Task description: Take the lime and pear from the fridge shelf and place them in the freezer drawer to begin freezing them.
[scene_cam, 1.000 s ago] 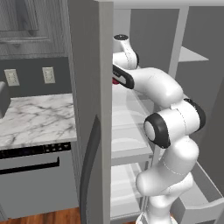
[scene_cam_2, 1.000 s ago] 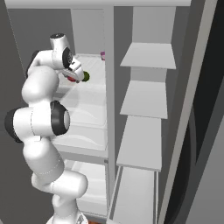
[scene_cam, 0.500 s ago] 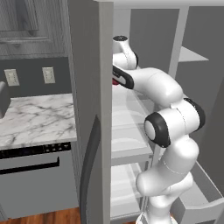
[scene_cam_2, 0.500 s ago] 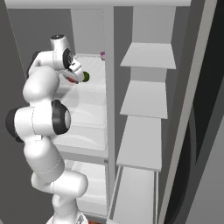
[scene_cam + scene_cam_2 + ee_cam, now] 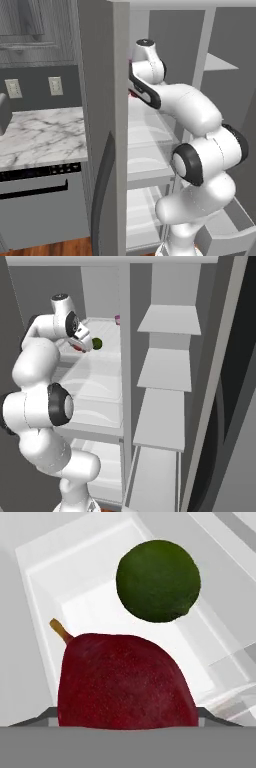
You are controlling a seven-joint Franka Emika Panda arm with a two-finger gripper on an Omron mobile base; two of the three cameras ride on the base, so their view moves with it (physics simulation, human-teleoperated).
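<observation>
Step in hand: the first pick, judged from the claw point(image 5: 84, 346) reaching in over the fridge shelf point(image 5: 107, 358) and holding the pear point(image 5: 125, 682).
Claw: its fingertips sit either side of the pear, clamping it.
Pear: dark red, faintly speckled, short tan stem, held in the claw.
Lime: the lime point(image 5: 158, 580) is a dark green ball just beyond the pear, apart from it.
Next move: bring the pear clear without knocking the lime, carry it down to the freezer drawer point(image 5: 231, 226), which stands pulled out low beside the arm.

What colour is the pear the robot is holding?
Dark red, with a small brownish stem. The pear shows best in the hand view.
</observation>
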